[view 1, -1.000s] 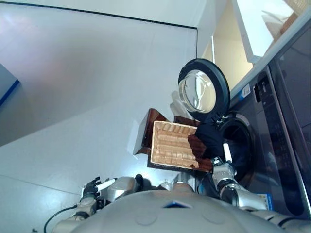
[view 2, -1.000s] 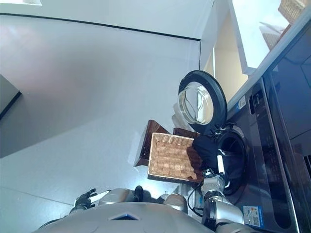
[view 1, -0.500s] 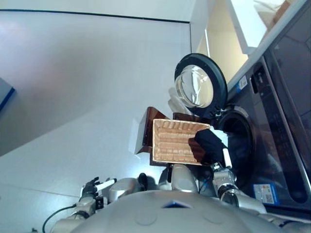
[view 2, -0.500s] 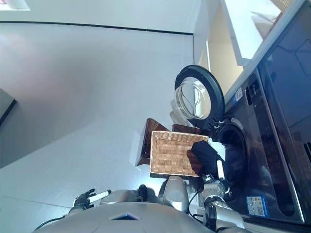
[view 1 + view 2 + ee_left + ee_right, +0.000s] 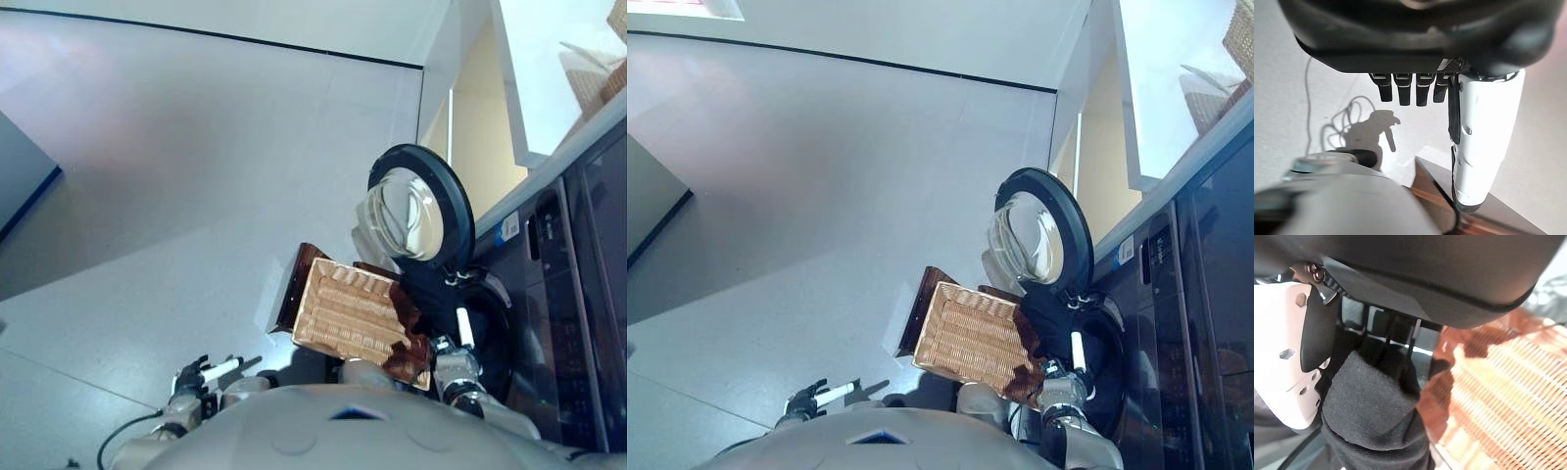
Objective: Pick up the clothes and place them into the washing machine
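While my right hand [image 5: 1312, 347] grips the black garment [image 5: 1369, 416] beside the wicker basket [image 5: 353, 313], I judge the transfer underway; next it must reach the washing machine drum opening [image 5: 490, 323]. Left hand [image 5: 1415, 90] hangs relaxed, empty.

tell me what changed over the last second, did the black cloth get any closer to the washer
The whole view shifted, so the camera moved. The right robot hand keeps its grip on the black cloth, which is still by the wicker basket's corner, right at the washing machine's drum opening; whether it is inside cannot be told. The door stays open, and the left robot hand stays low, open and empty.
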Controlling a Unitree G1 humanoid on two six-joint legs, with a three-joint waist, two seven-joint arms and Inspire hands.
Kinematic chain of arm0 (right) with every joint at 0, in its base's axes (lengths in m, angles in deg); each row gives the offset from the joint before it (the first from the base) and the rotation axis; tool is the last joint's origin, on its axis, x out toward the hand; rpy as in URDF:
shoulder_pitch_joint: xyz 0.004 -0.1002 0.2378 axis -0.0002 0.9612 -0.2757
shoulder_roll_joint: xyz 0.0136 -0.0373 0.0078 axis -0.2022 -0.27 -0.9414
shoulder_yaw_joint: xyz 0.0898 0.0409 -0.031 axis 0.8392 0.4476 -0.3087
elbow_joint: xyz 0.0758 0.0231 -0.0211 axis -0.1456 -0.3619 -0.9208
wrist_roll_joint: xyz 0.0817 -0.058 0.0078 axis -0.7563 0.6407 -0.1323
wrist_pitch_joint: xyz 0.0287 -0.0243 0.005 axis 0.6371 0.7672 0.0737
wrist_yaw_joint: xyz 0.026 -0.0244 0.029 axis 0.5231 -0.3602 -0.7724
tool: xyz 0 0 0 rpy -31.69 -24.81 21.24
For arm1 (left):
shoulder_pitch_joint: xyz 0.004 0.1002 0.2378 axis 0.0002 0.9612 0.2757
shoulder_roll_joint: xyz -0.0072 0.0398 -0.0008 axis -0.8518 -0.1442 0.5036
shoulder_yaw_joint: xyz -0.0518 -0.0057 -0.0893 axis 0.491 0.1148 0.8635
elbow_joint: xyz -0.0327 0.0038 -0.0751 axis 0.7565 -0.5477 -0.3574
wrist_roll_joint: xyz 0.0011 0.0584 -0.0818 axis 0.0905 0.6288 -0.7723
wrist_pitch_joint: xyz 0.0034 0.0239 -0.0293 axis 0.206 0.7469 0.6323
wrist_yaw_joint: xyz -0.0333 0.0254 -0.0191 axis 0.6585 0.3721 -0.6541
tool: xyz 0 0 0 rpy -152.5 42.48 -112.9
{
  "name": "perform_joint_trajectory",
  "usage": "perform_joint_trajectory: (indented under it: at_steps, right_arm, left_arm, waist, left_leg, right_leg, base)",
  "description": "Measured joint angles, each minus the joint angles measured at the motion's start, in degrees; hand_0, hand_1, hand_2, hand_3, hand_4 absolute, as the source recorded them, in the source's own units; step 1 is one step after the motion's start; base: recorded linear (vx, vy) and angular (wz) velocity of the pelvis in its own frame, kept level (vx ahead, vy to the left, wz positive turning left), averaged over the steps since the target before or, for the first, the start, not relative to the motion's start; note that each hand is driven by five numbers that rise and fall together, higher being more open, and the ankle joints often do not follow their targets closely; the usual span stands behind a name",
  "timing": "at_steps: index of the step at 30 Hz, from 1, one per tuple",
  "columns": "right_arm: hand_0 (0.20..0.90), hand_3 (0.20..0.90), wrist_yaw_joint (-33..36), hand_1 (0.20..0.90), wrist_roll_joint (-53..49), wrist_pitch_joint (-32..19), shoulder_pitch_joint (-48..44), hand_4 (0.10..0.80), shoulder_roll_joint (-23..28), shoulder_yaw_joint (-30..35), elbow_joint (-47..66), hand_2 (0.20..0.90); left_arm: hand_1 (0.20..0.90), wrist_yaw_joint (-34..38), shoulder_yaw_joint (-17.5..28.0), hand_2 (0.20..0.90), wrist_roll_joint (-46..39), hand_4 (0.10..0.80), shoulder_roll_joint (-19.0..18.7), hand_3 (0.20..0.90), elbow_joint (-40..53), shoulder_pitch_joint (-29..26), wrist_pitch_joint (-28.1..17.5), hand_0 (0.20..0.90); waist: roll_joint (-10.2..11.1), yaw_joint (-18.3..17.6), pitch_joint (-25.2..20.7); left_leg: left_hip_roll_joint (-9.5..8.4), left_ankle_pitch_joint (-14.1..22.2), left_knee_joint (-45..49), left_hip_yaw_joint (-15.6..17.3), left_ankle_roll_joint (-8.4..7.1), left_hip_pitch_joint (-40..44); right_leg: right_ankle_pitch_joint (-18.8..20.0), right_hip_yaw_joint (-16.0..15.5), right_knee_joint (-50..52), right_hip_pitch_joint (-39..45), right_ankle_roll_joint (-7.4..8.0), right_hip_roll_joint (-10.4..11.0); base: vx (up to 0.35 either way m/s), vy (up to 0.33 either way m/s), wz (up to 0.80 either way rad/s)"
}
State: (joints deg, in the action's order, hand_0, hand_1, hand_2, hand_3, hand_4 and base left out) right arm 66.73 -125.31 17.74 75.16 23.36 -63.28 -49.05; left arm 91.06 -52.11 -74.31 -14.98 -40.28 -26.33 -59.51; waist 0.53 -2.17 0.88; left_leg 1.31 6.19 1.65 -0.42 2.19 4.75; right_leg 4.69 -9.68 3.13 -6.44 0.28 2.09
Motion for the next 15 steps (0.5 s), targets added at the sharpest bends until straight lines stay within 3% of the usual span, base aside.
perform_joint_trajectory:
  at_steps: [3,7,9,12,15]
  right_arm:
    - [0.2,0.2,0.1,0.2,0.0,0.0,0.5,0.3,-0.8,-0.2,0.0,0.2]
    - [0.2,0.2,0.1,0.2,0.0,-0.1,0.8,0.3,-2.3,-0.2,-0.2,0.2]
    - [0.2,0.2,0.2,0.2,0.0,-0.6,0.6,0.3,-2.3,-0.7,-0.4,0.2]
    - [0.2,0.2,0.2,0.2,0.1,-1.1,0.3,0.3,-2.1,-2.7,-1.2,0.2]
    - [0.2,0.2,1.1,0.2,0.5,-1.1,0.0,0.3,-2.0,-3.0,-2.4,0.2]
  left_arm:
    - [0.9,0.1,-1.6,0.9,0.0,0.8,-0.5,0.9,-0.3,-0.1,0.0,0.9]
    - [0.9,0.2,-1.7,0.9,-0.3,0.8,-1.4,0.9,-0.6,-0.7,-0.1,0.9]
    - [0.9,0.1,-1.7,0.9,-0.3,0.8,-1.1,0.9,-1.2,-0.2,0.0,0.9]
    - [0.9,0.5,-1.5,0.9,-0.6,0.8,-1.2,0.9,-1.0,-0.7,-0.1,0.9]
    - [0.9,0.6,-1.6,0.9,-1.3,0.8,-1.2,0.9,-1.0,-1.2,-0.2,0.9]
  waist:
    - [-0.1,-0.5,0.5]
    - [2.1,0.1,1.9]
    - [1.5,0.3,2.1]
    - [2.3,2.3,2.7]
    - [2.3,3.1,3.5]
  left_leg:
    - [0.79,1.5,3.8,0.2,-1.59,-0.3]
    - [-0.2,1.3,22.5,0.7,-4.9,-8.3]
    - [-0.05,1.4,25.7,0.0,-4.66,-10.8]
    - [-0.14,1.1,14.1,-1.1,-4.35,-11.0]
    - [-0.5,-0.3,3.1,-4.7,-4.5,-9.9]
  right_leg:
    - [-2.4,0.8,2.3,-0.2,-1.65,-0.8]
    - [-3.3,4.3,3.1,0.0,-1.55,-0.4]
    - [-2.8,5.0,2.8,0.5,-3.51,-0.3]
    - [-2.6,7.8,2.7,-0.9,-3.68,-0.1]
    - [-1.8,11.3,1.1,-0.8,-2.49,-1.4]
  base:
    - [0.042,-0.184,-0.01]
    - [0.022,-0.075,-0.2]
    - [0.106,0.038,-0.25]
    - [0.19,0.081,-0.42]
    - [0.21,0.112,-0.21]
